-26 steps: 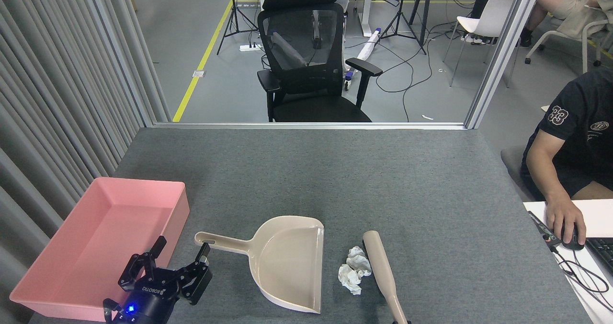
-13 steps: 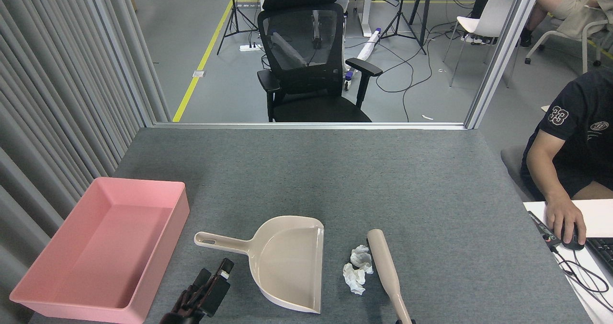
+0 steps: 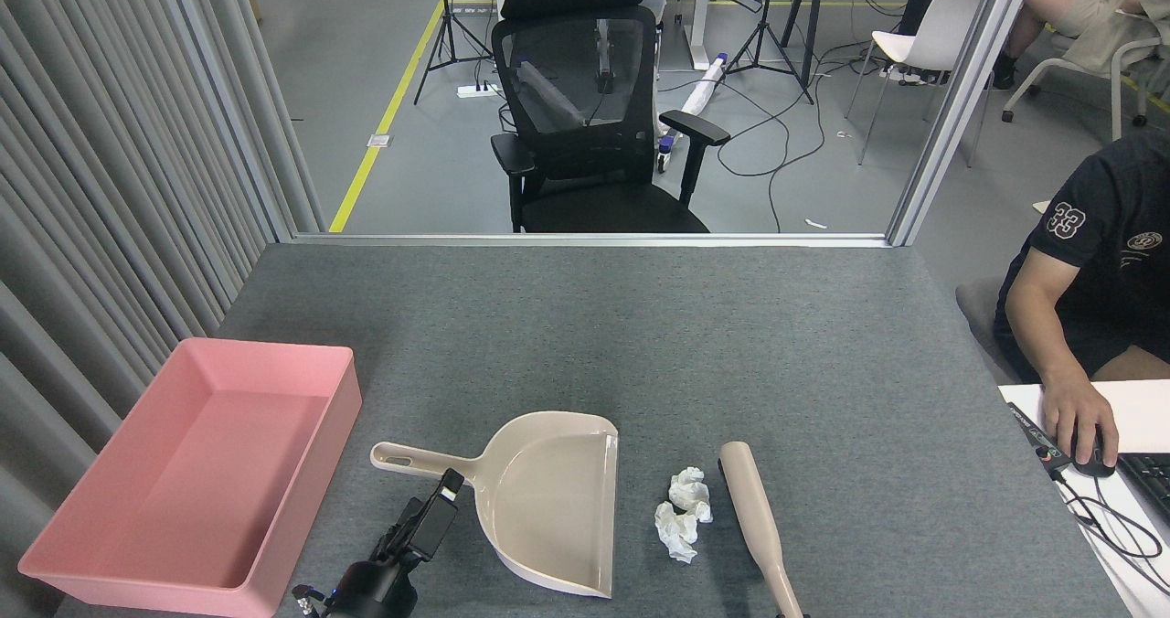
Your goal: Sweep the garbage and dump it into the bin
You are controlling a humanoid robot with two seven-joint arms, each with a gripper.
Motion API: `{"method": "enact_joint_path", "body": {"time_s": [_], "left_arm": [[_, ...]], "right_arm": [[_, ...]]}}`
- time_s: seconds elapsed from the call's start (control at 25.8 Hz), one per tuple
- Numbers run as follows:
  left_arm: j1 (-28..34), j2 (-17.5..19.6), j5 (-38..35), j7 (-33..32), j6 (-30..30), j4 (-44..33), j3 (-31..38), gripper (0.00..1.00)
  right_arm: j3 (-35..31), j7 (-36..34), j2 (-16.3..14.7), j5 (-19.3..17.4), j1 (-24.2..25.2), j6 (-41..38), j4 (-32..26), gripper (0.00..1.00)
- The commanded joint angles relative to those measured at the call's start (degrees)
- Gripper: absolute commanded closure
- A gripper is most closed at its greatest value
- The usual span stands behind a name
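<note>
Two crumpled white tissue wads, the garbage (image 3: pixel 682 511), lie on the grey table between the beige dustpan (image 3: pixel 551 499) and a beige brush handle (image 3: pixel 755 519). The dustpan's open mouth faces right toward the wads, and its handle (image 3: pixel 419 460) points left. My left gripper (image 3: pixel 428 519) is just below that handle, turned edge-on and dark, so its opening is unclear. The brush runs off the bottom edge of the view, and my right gripper is out of view there. The pink bin (image 3: pixel 340 417) stands at the left with nothing inside.
A person sits at the right with a hand (image 3: pixel 1079 421) on a mouse at a white desk. Grey slatted panels (image 3: pixel 110 188) line the left side. A black office chair (image 3: pixel 594 115) stands beyond the table's far edge.
My left gripper has moved right from in front of the bin to just under the dustpan handle and turned edge-on. The brush has shifted right, away from the wads.
</note>
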Motion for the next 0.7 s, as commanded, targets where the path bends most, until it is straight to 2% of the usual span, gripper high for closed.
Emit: {"method": "enact_joint_path", "body": {"time_s": [0.0,0.12,0.27,0.66], "left_arm": [[-2.82,0.15,0.15,0.31,-0.13,4.47,0.08,0.01],[-4.58,0.15,0.15,0.48,-0.13,5.79,0.35,0.01],[-7.66,0.24,0.06,3.91,-0.13,9.48,3.16,0.01],[-11.17,2.44,0.94,3.82,-0.75,18.09,3.86,0.01]], "right_arm": [[-0.65,-0.07,-0.04,0.00,0.29,-0.26,-0.09,1.00],[-0.74,-0.07,-0.04,0.00,0.29,-0.26,-0.09,1.00],[-1.18,-0.07,-0.04,-0.09,0.29,-0.26,-0.18,1.00],[-1.62,-0.07,-0.04,-0.09,0.29,-0.35,-0.18,1.00]]}}
